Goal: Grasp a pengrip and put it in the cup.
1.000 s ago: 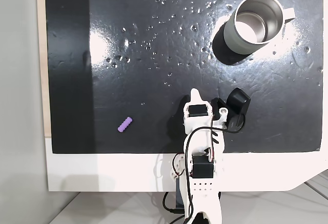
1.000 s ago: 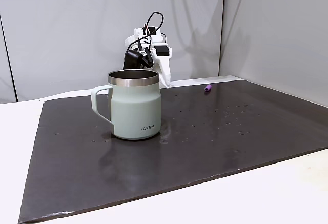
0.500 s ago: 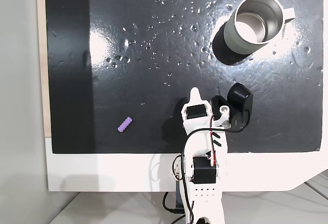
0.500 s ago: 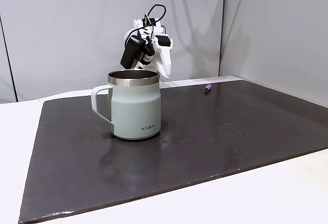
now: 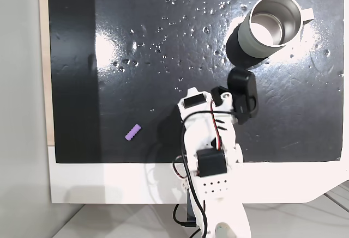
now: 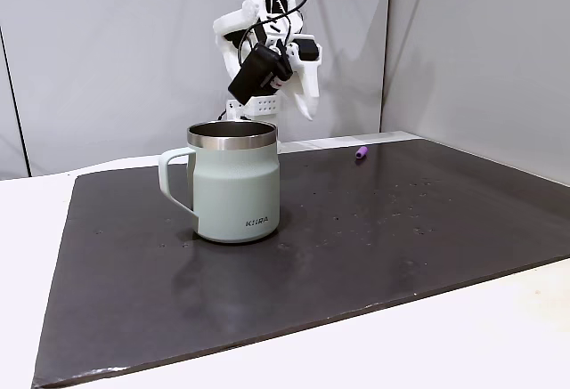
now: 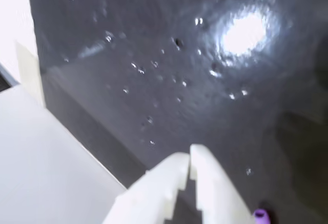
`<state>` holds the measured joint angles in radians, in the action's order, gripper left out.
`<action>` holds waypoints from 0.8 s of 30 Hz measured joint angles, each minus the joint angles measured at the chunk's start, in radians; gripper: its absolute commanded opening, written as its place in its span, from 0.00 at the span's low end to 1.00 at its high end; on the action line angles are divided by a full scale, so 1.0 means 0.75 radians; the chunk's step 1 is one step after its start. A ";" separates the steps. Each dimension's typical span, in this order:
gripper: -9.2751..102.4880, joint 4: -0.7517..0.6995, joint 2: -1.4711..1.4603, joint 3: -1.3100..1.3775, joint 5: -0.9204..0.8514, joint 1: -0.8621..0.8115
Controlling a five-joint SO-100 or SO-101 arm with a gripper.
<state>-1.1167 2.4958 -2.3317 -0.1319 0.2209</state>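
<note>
You have a black mat [image 5: 163, 58] covering most of a white table [image 5: 109, 183]. On the mat, the cup [image 5: 270, 25] stands upright near the far right corner in a fixed view; the pengrip [image 5: 132, 133] lies near the front edge, left.

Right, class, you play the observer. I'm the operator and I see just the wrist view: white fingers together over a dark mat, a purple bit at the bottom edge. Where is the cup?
Observer: In the fixed view from above, the cup stands upright near the top right corner of the mat.
Operator: Anything in it?
Observer: Its steel inside looks empty from above.
Operator: Is that purple bit the pengrip?
Observer: It looks so. The pengrip lies alone near the mat's bottom left, far from the cup.
Operator: How high am I?
Observer: In the side fixed view, the gripper hangs above the cup's rim level.
</note>
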 measured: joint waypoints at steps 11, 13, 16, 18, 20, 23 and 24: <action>0.08 -0.145 -0.335 0.272 0.051 0.241; 0.08 -0.172 -0.409 0.325 0.061 0.264; 0.08 -0.198 -0.522 0.405 0.072 0.290; 0.08 -0.207 -0.595 0.454 0.074 0.309; 0.08 -0.209 -0.663 0.501 0.086 0.321; 0.08 -0.209 -0.771 0.565 0.127 0.329; 0.08 -0.209 -0.808 0.585 0.139 0.329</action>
<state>-1.2732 1.8899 -1.8929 -0.0276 0.4679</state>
